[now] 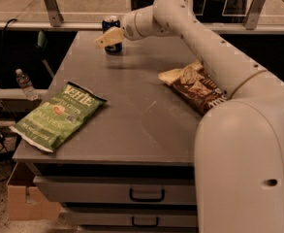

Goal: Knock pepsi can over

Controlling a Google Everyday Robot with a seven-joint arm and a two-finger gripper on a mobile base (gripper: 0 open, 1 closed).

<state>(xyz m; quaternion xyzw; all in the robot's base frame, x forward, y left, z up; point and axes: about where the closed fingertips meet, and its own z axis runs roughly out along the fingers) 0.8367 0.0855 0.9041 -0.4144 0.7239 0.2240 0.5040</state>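
The pepsi can [111, 24] is a small blue can with a silver top. It stands upright at the far edge of the grey table [132, 106], left of middle. My gripper [107, 38] reaches in from the right on a long white arm. Its pale fingers lie right in front of the can and cover its middle. I cannot tell whether they touch the can.
A green Kettle chip bag [59, 114] lies at the table's front left, overhanging the edge. A brown chip bag [195, 87] lies at the right, partly behind my arm. A clear water bottle [24, 83] stands off the table at left. Drawers are below the table.
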